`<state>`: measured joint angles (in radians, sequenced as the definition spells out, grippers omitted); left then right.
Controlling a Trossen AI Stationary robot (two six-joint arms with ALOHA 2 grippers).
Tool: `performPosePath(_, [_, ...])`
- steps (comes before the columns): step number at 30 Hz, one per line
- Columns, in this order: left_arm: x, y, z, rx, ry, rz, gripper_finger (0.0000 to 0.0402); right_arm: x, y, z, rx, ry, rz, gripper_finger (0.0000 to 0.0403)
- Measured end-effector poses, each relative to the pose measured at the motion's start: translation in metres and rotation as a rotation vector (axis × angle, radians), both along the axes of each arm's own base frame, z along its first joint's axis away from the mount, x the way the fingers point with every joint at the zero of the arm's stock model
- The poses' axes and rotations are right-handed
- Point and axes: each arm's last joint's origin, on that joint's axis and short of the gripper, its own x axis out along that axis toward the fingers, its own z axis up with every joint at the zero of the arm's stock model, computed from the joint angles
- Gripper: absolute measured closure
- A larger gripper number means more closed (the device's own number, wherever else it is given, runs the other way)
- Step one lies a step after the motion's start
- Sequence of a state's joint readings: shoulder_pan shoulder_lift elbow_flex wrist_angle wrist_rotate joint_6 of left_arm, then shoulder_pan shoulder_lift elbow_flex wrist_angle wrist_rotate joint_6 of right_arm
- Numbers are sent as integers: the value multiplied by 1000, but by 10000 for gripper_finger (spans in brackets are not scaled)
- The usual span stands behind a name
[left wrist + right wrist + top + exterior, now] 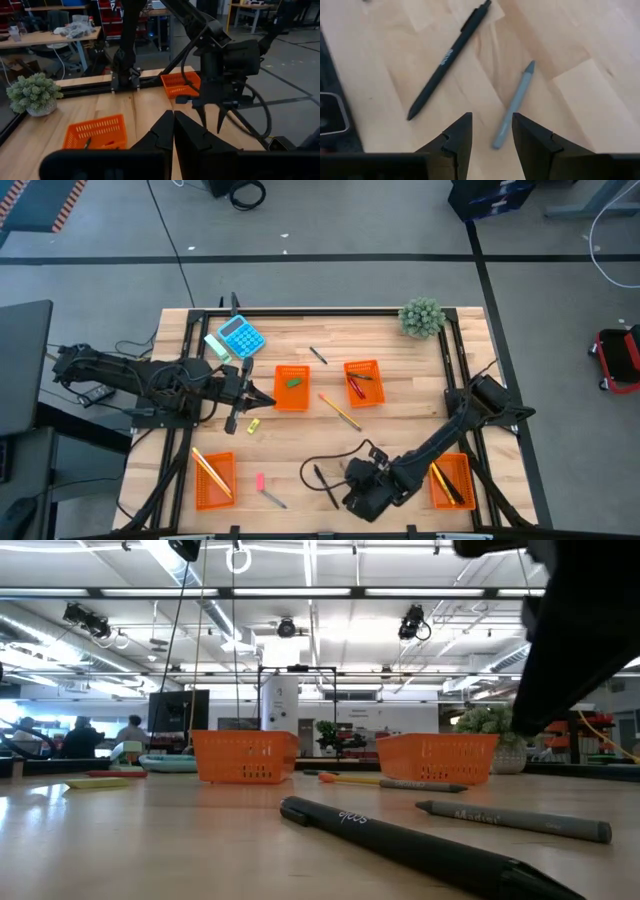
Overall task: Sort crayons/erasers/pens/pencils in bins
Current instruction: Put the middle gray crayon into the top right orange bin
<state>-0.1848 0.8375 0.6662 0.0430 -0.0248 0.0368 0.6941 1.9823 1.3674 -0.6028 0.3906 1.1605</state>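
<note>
My right gripper (491,120) hovers open near the table's front edge, tipped down over a grey-blue stick (514,105). The stick's near end shows between the two fingers; no touch is visible. A black pen (447,60) lies flat just beside it (323,484). My left gripper (268,397) is shut and empty, held level above the table's left middle, next to the bin (292,388) that holds a green eraser. A yellow eraser (253,423), a pink eraser (260,480), another grey stick (272,499) and a long yellow pencil (340,411) lie loose on the wood.
Three more orange bins stand at the centre right (363,382), front left (214,478) and front right (450,480), each with sticks inside. A blue calculator (241,336) and a potted plant (421,317) sit at the back. A small dark stick (318,355) lies behind the bins.
</note>
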Motion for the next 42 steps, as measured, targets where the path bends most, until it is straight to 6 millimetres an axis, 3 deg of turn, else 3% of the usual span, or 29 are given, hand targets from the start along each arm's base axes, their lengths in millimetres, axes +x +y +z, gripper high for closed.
performPosePath(4, [0, 0, 0, -1, -3, 0, 379, -6, 8, -1, -7, -28, -8, 257])
performPosePath(12, [0, 0, 0, -1, -1, 0, 386, 1, 13, -34, 21, 47, 15, 257])
performPosePath(25, [0, 0, -1, -3, 12, 1, 379, 3, -2, -20, 2, 69, -25, 257])
performPosePath(33, [0, 0, -1, -3, 12, 1, 387, 0, -7, -21, -163, 136, 202, 257])
performPosePath(42, [0, 0, -1, 8, 11, -1, 380, 0, -7, -21, -170, 137, 210, 257])
